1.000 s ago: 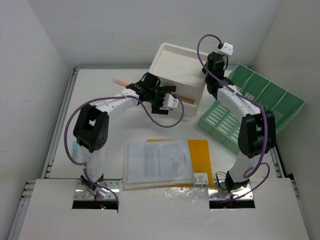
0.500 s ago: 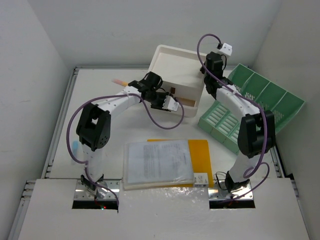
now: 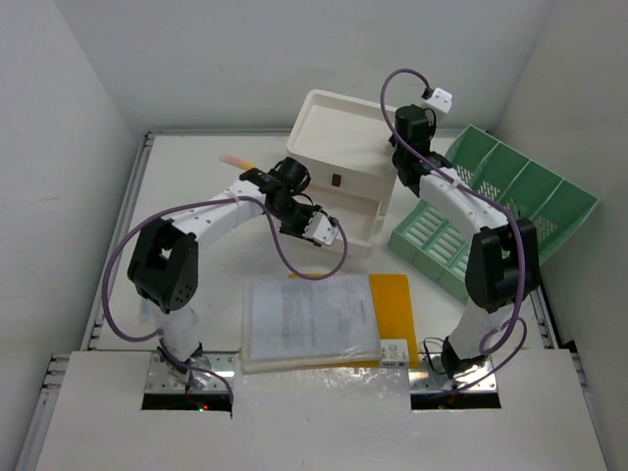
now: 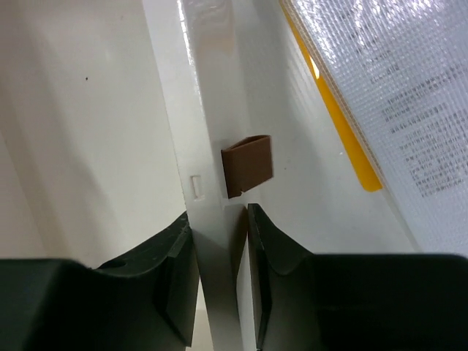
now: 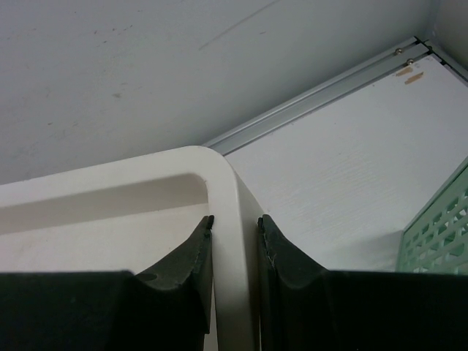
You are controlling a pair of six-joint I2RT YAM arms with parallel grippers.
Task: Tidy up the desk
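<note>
The white desk [image 3: 196,265] holds a white drawer box [image 3: 343,137] at the back. Its lowest drawer [image 3: 358,221] stands pulled out toward the front. My left gripper [image 3: 299,208] is shut on the drawer's front panel [image 4: 212,110], just short of its brown handle [image 4: 247,166]; in the left wrist view the gripper [image 4: 219,234] has the panel pinched between both jaws. My right gripper [image 3: 404,167] is shut on the box's top rim [image 5: 230,190] at its right corner; in the right wrist view the gripper [image 5: 234,223] has one jaw on each side of the rim.
A green slotted file rack [image 3: 491,211] lies right of the box, close to my right arm. A clear document sleeve [image 3: 309,319] over a yellow folder [image 3: 392,299] lies at the front centre, a small white box [image 3: 395,351] beside it. A pink pen [image 3: 234,160] lies back left.
The lowest drawer has slid out toward the front with my left gripper on its front panel. My left arm has drawn back. My right gripper stays on the box rim.
</note>
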